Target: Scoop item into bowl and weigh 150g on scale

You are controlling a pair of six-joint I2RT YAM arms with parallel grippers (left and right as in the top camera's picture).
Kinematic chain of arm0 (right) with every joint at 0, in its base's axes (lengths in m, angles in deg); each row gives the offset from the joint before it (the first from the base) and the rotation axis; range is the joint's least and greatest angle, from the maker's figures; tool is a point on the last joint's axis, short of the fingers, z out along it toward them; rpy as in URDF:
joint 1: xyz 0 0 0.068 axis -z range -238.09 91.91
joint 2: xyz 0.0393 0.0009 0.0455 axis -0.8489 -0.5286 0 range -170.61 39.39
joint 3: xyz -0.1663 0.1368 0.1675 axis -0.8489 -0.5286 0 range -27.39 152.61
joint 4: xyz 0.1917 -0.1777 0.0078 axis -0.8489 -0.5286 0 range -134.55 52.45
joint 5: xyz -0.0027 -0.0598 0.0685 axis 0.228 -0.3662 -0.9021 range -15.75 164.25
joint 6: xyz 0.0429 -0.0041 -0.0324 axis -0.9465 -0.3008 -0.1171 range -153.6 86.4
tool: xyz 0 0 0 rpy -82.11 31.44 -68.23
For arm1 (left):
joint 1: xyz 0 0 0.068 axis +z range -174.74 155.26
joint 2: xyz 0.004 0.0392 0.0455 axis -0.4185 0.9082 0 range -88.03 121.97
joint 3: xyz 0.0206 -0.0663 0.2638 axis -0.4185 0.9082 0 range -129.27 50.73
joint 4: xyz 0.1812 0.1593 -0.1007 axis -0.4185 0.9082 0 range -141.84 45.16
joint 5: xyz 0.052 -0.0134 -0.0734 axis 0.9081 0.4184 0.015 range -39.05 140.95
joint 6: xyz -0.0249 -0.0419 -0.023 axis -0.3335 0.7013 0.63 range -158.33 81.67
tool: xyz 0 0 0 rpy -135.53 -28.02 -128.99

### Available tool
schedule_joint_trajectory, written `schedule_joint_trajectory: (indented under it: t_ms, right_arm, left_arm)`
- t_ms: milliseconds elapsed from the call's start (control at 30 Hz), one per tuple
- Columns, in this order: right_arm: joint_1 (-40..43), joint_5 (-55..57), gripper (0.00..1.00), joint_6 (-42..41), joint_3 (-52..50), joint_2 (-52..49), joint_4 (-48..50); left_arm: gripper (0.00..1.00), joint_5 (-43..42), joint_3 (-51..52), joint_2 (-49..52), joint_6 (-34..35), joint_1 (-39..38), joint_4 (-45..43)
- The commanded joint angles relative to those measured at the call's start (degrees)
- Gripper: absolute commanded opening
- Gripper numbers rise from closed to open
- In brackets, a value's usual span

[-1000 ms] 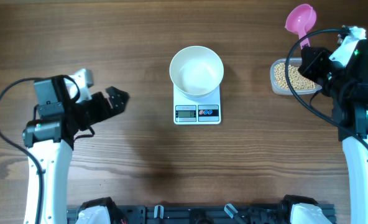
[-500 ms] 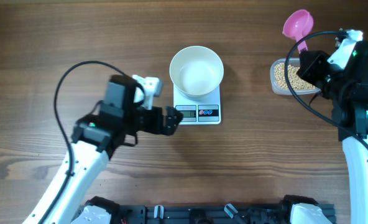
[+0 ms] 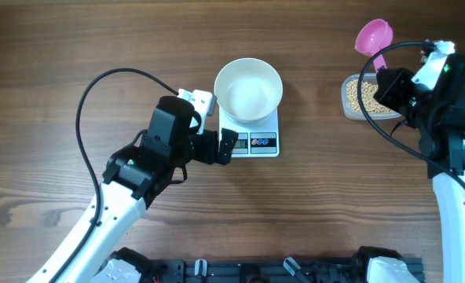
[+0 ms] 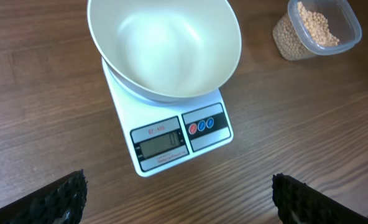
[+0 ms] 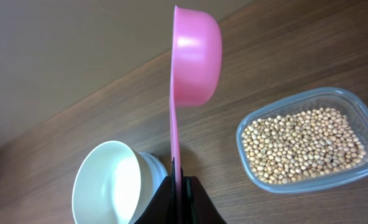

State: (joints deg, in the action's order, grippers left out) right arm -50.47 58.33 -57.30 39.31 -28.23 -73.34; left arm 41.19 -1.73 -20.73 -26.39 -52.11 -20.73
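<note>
While its two fingers stand spread wide with nothing between them, the left end effector (image 4: 178, 190) hovers well above the table (image 4: 308, 124) just in front of the scale (image 4: 171, 143), on the side with the display and buttons. In the left wrist view the dark fingertips (image 4: 63, 199) show only at the bottom corners, clear of the scale. The grey display seems to show a single digit, though it is too blurred to read for sure. On the scale's platform sits the white bowl (image 4: 165, 46), upright, its inside bare and white.

At the other side, the right end effector (image 5: 179, 186) is pressed together on the thin handle of the pink scoop (image 5: 196, 56), pinching it near the handle's end. The scoop is seen edge-on in the right wrist view, its cup pointing away from the fingers. From overhead the cup lies past the far edge of the clear tub (image 5: 305, 146), and no contents can be seen in it. The beans (image 5: 302, 143) all lie in that tub, a tan layer covering its bottom. The tub rests on the table to the right of the scale, well apart from it.
</note>
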Motion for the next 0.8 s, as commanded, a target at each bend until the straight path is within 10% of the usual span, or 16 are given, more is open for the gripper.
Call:
schedule_joint_trajectory:
  t_ms: [0,767]
  right_arm:
    - [0.17,-2.19,0.04,1.18,0.70,-0.44,0.17]
    - [0.17,-2.14,0.04,1.20,0.70,-0.44,0.15]
  left_arm:
    - [1.00,1.51,0.07,0.20,0.55,-0.11,-0.52]
    - [1.00,-4.79,0.07,1.07,-2.32,-0.15,0.83]
